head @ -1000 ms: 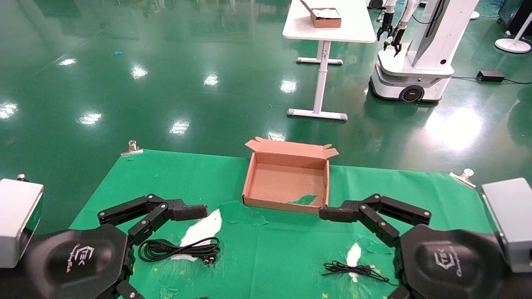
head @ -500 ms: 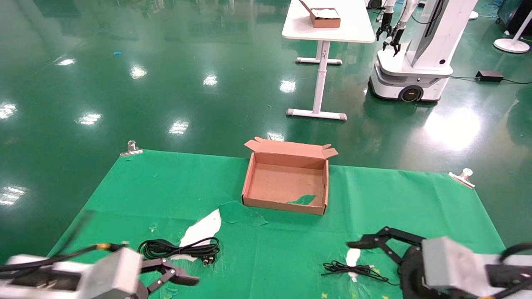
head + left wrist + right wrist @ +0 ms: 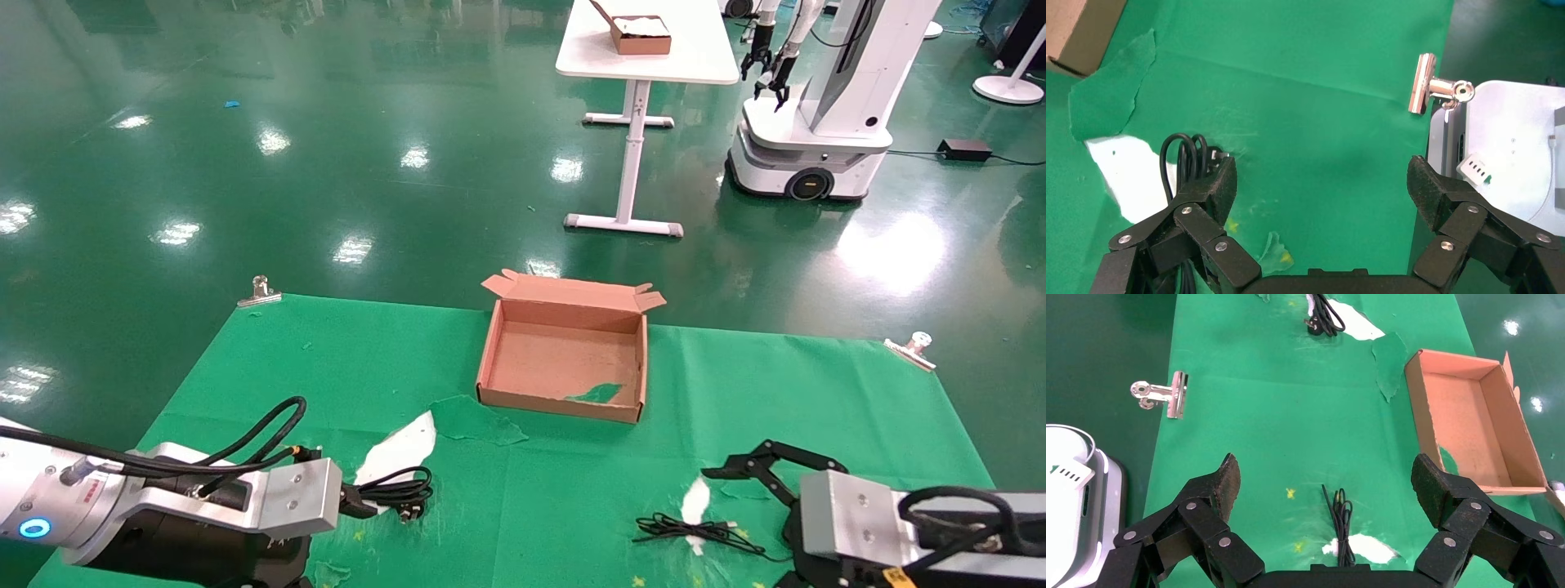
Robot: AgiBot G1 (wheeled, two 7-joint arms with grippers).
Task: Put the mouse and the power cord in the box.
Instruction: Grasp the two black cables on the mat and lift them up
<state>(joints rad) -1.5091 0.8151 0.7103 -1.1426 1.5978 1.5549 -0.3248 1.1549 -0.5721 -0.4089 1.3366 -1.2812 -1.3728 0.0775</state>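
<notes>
black power cord [image 3: 392, 492] lies nr worktop's front-left edge, box [image 3: 562, 364] empty. left end effector [image 3: 1321, 190] spread wide at cord; right end effector [image 3: 1327, 484] also wide. next: straddle coil, clamp.

Your left hand [image 3: 1321, 184] covers most of the power cord [image 3: 398, 492] in the head view. The thin cable [image 3: 695, 532] near the box [image 3: 562, 358] runs under your right arm; no mouse is visible.
</notes>
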